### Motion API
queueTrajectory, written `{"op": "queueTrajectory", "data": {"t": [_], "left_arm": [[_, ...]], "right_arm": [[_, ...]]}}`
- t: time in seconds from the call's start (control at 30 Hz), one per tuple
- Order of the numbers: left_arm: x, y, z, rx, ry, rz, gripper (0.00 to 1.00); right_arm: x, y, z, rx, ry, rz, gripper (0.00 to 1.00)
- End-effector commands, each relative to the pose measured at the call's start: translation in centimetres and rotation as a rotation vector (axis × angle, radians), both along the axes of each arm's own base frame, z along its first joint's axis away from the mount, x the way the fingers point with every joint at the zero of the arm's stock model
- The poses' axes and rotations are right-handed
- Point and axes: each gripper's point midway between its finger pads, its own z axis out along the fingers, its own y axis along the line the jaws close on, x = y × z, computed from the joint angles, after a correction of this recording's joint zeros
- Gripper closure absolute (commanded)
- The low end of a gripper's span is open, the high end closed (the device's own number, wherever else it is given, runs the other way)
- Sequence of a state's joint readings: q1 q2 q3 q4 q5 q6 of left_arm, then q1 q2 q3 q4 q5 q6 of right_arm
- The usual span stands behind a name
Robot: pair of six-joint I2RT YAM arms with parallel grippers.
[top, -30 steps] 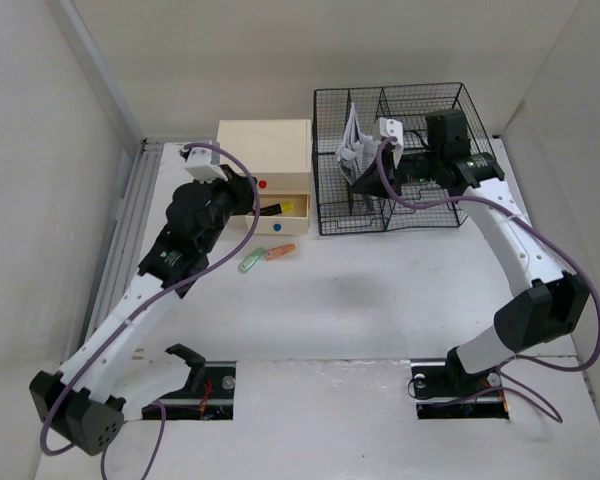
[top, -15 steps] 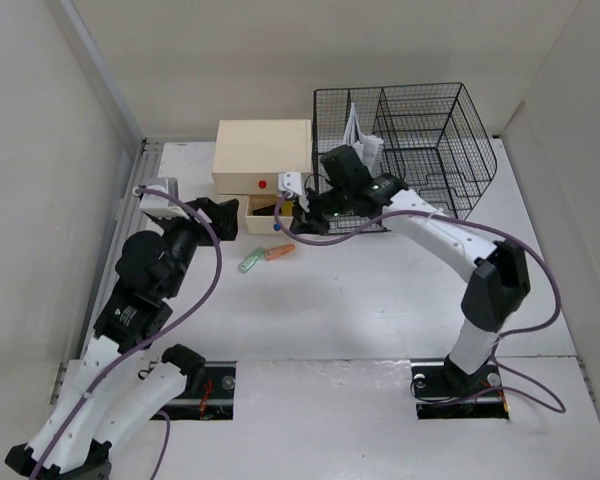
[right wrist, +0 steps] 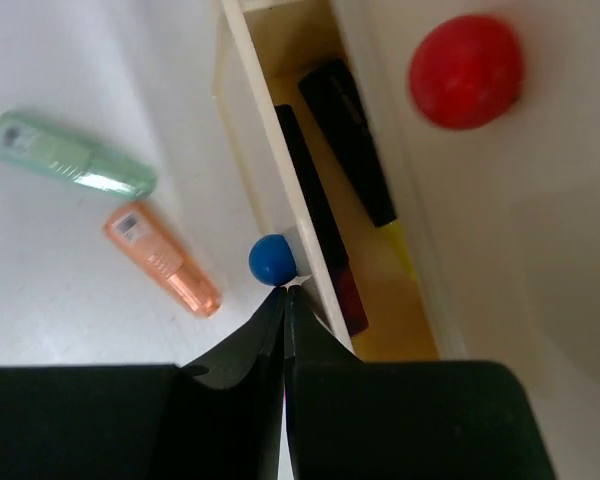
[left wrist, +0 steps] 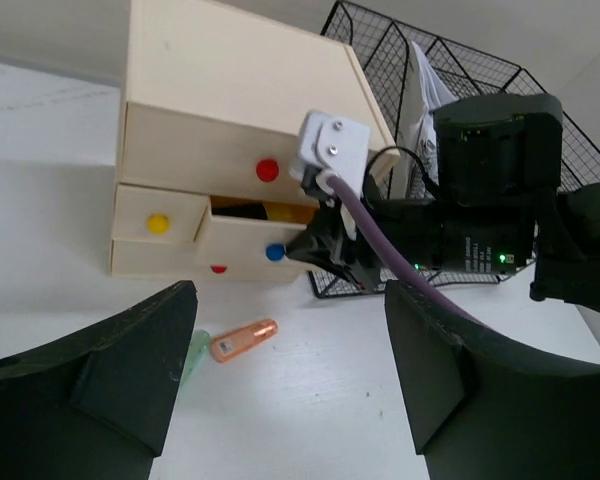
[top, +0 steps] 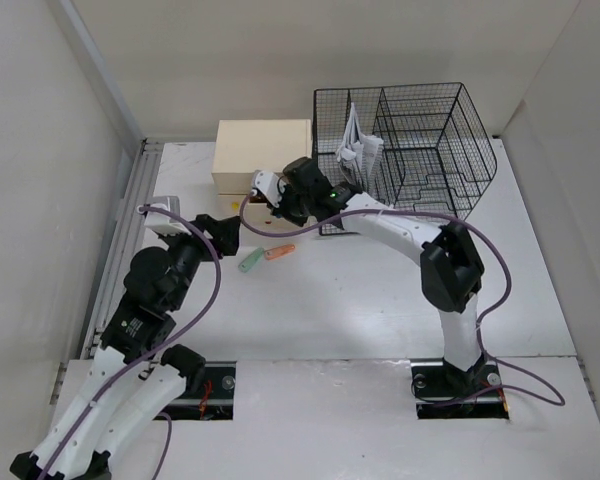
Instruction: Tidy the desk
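1. The right gripper [right wrist: 285,292] has its jaws pressed together and holds nothing. Its tips sit just beside the blue knob [right wrist: 271,259] of the open drawer [right wrist: 265,150].
2. The left gripper [left wrist: 290,295] is spread wide and empty. It hangs above the desk [top: 360,290] in front of the box [top: 263,145], clear of every item.
3. The desk lies under everything, with the box and the rack [top: 420,130] standing at its far side.
4. The step in hand is judged to be working the blue-knob drawer. Whether that means a push to shut it or a pull cannot be told.
5. If shutting, press squarely on the drawer front beside the knob, along the slide line. An off-centre push may skew the drawer or shift the box, which looks light. The left gripper is not placed to brace the box.
6. The green tube [right wrist: 70,155] and orange tube [right wrist: 160,260] lie on the desk near each other, just in front of the drawer. They are judged better stowed before the drawer is shut.
7. Count:
   - Boxes: one.
   - Racks: one.
   - Open drawers: one.
   - Knobs: four, namely two red, one yellow and one blue.
8. Count:
   - Loose tubes: two.
   - Dark pens [right wrist: 350,140] seen in the drawer: two.
   - White bundle [top: 358,150] in the rack: one.
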State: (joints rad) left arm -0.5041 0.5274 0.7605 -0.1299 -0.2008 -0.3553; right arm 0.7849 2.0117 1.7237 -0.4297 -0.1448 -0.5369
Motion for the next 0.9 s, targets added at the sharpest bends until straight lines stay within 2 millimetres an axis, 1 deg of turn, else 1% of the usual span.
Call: {"op": "queueTrajectory", "data": {"t": [0.0, 0.03, 0.07, 0.1, 0.13, 0.17, 0.2, 0.27, 0.3, 0.33, 0.37, 0.4, 0.43, 0.47, 0.5, 0.53, 0.57, 0.6, 0.63, 0.67, 0.7, 0.73, 0.77, 0.8, 0.83, 0.87], "left_arm": [[-0.7, -1.0, 0.7, -0.141, -0.032, -0.042, 0.28], [-0.8, -1.0, 0.3, -0.167, -0.029, -0.043, 0.29], [-0.7, -1.2, -0.7, -0.205, -0.006, -0.042, 0.31], [-0.8, -1.1, -1.2, -0.233, 0.005, -0.032, 0.34], [-1.1, -1.0, -0.7, -0.271, -0.021, -0.036, 0.35], [-1.2, -1.0, -1.0, -0.296, -0.022, -0.038, 0.38], [-1.2, -1.0, -1.9, -0.330, 0.000, -0.026, 0.41], [-1.5, -0.4, -1.7, -0.389, -0.021, -0.008, 0.45], [-1.4, -0.4, -2.9, -0.407, -0.008, 0.006, 0.49], [-1.4, -0.4, -3.2, -0.443, -0.003, 0.004, 0.49], [-1.5, -0.1, -2.8, -0.478, -0.026, 0.014, 0.51], [-1.3, 0.0, -3.3, -0.494, -0.018, 0.027, 0.52], [-1.2, -0.1, -4.4, -0.509, -0.006, 0.028, 0.53], [-1.0, 0.0, -4.5, -0.569, -0.003, 0.045, 0.55], [-0.9, -0.1, -4.8, -0.596, 0.001, 0.043, 0.56], [-0.6, -0.4, -6.3, -0.612, 0.022, 0.047, 0.56], [-0.1, -0.4, -6.7, -0.678, 0.035, 0.063, 0.59], [0.1, -0.6, -7.2, -0.701, 0.045, 0.064, 0.59], [0.4, -0.8, -7.9, -0.718, 0.053, 0.065, 0.59], [0.8, -0.9, -9.4, -0.725, 0.076, 0.082, 0.59], [1.1, -1.1, -8.9, -0.763, 0.051, 0.069, 0.61], [1.7, -1.4, -10.2, -0.759, 0.085, 0.081, 0.61], [2.2, -1.4, -10.5, -0.768, 0.084, 0.090, 0.61], [2.5, -1.6, -10.8, -0.784, 0.091, 0.091, 0.61], [3.2, -1.9, -11.1, -0.796, 0.101, 0.090, 0.61], [3.6, -1.9, -11.5, -0.797, 0.098, 0.089, 0.62]], "right_arm": [[4.7, 0.6, 4.5, 0.086, -0.203, -0.211, 0.95], [5.0, 0.5, 5.0, 0.082, -0.238, -0.248, 0.95], [5.5, 0.3, 5.3, 0.091, -0.264, -0.273, 0.95], [5.9, 0.1, 5.7, 0.100, -0.280, -0.302, 0.97], [6.5, -0.4, 5.2, 0.080, -0.296, -0.339, 0.97], [6.7, -0.6, 5.7, 0.087, -0.303, -0.365, 0.98], [7.0, -0.6, 5.3, 0.079, -0.305, -0.375, 0.98], [7.3, -0.8, 5.2, 0.076, -0.310, -0.400, 0.98], [7.6, -0.9, 5.5, 0.079, -0.323, -0.416, 0.98], [7.6, -0.9, 5.5, 0.079, -0.323, -0.416, 0.98], [7.7, -1.1, 5.7, 0.082, -0.333, -0.428, 0.98], [7.6, -1.2, 5.3, 0.074, -0.329, -0.427, 0.98], [7.6, -1.2, 5.3, 0.074, -0.329, -0.427, 0.98], [7.3, -1.0, 5.6, 0.084, -0.322, -0.411, 0.98], [6.6, -0.2, 6.0, 0.111, -0.298, -0.356, 0.98], [5.6, -0.1, 5.5, 0.100, -0.257, -0.311, 0.98], [4.2, 0.8, 7.0, 0.154, -0.221, -0.242, 0.98], [3.6, 0.5, 7.6, 0.163, -0.196, -0.212, 0.97], [2.6, 0.3, 7.9, 0.156, -0.168, -0.185, 0.95], [2.2, -0.3, 8.1, 0.160, -0.153, -0.174, 0.95], [1.4, -0.7, 10.4, 0.200, -0.172, -0.158, 0.90], [0.9, -0.9, 11.2, 0.213, -0.176, -0.148, 0.87], [0.3, -1.2, 12.1, 0.224, -0.186, -0.130, 0.83], [-0.1, -1.8, 12.2, 0.224, -0.184, -0.115, 0.78], [-1.1, -2.2, 14.3, 0.257, -0.207, -0.085, 0.70], [-2.0, -2.5, 14.7, 0.265, -0.198, -0.065, 0.68]]}}
